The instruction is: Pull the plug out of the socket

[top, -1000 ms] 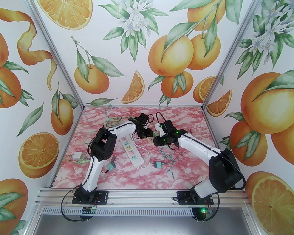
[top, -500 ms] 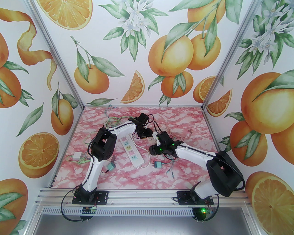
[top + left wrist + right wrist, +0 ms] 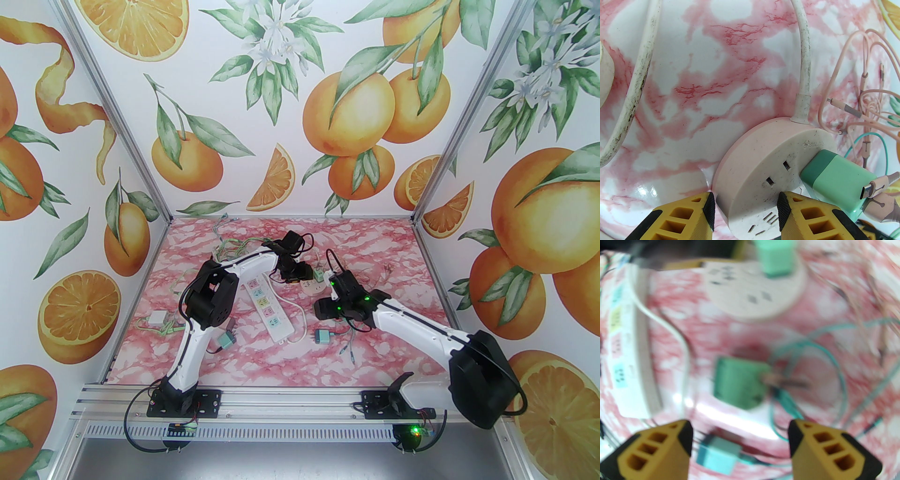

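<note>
The left fingers (image 3: pixel 784 211), yellow with black pads, stand partly apart at the near side of the round socket (image 3: pixel 764 164). One pad sits at the socket's left rim and the other lies over its face; whether they press on it I cannot tell. The green plug (image 3: pixel 836 180) is seated in that socket at the right edge of its face, just beside the right-hand pad. Its darker base is against the face and a pink cable (image 3: pixel 884 180) is plugged into its outer end. A grubby white cord (image 3: pixel 804 58) leaves the socket's far rim and runs away across the pink marbled desk (image 3: pixel 705 70). The right fingers (image 3: pixel 799 444) are spread wide with nothing between them, hovering over the desk on the side of the socket nearer the arm bases; that view is blurred. Beneath them lies a loose green adapter (image 3: pixel 740 383) with a cable in its side, and a paler teal adapter (image 3: pixel 717 458) lies closer in. A white power strip (image 3: pixel 625 345) lies to the left of these, well apart from the green plug.
</note>
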Controlling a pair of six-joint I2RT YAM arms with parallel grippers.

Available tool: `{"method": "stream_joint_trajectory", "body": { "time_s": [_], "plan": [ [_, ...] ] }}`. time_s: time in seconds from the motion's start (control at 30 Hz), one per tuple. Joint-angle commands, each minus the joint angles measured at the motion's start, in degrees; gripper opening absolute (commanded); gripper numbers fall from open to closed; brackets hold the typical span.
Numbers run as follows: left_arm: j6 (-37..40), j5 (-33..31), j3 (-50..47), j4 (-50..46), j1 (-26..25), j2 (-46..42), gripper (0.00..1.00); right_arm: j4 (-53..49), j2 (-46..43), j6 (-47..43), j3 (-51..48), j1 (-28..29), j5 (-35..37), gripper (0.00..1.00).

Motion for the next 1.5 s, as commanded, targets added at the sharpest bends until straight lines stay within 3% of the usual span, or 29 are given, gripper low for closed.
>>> {"method": "stream_joint_trajectory", "body": {
  "time_s": [0.0, 0.17, 0.4, 0.7, 1.13, 1.27, 1.47],
  "plan": [
    [1.9, -2.6, -1.6, -8.1, -0.6, 4.2, 0.5, -7.2, -3.1, 0.6, 3.0, -1.3, 4.1, 0.68],
    [1.9, -2.3, -1.6, -7.6, -0.6, 4.0, 0.5, -7.0, -2.8, -1.0, 8.1, -2.4, 3.4, 0.62],
    [1.4, -1.3, -2.4, -5.0, -0.5, 2.0, 0.49, -2.8, 9.0, -4.1, 18.5, -3.7, -2.9, 0.45],
    [1.4, -1.3, -2.4, -5.4, -0.2, 1.6, 0.47, -2.1, 23.1, -7.5, 27.8, -6.2, -1.6, 0.43],
    [1.5, 0.1, -2.9, -4.2, 0.1, 1.4, 0.41, -1.3, 32.5, -9.7, 33.0, -6.8, -2.0, 0.45],
    [1.4, 0.6, -3.3, -3.8, 0.1, 1.0, 0.38, -0.5, 33.8, -9.9, 33.1, -6.7, -1.7, 0.42],
    [1.2, 2.3, -5.6, -1.8, 0.2, -0.8, 0.39, 0.8, 34.8, -10.6, 32.6, -6.6, -1.6, 0.29]
  ]
}}
